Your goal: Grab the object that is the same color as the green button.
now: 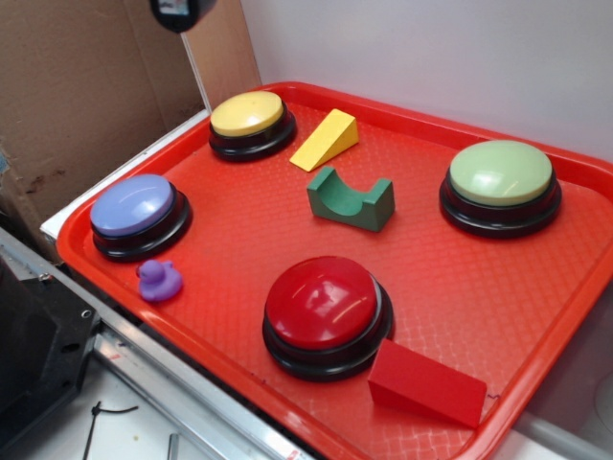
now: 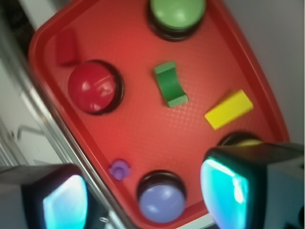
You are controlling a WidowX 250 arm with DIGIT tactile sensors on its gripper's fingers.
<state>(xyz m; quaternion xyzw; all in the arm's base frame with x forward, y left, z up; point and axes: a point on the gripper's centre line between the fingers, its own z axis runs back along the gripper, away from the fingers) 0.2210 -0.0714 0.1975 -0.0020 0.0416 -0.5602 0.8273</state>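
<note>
The small dark green notched block (image 1: pixel 351 199) lies notch up in the middle of the red tray (image 1: pixel 536 287); it shows in the wrist view (image 2: pixel 170 84) too. The pale green button (image 1: pixel 501 186) on its black base stands at the tray's far right, and at the top of the wrist view (image 2: pixel 177 15). My gripper (image 2: pixel 145 198) is open and empty, high above the tray's left end, over the purple button (image 2: pixel 162 199). Only a dark piece of the arm (image 1: pixel 180 11) shows at the top of the exterior view.
A yellow button (image 1: pixel 251 123) and yellow wedge (image 1: pixel 326 140) sit at the back. A purple button (image 1: pixel 139 215) and small purple duck (image 1: pixel 159 281) are at the left. A red button (image 1: pixel 326 312) and red block (image 1: pixel 427 382) are in front. Cardboard (image 1: pixel 86 96) stands at the left.
</note>
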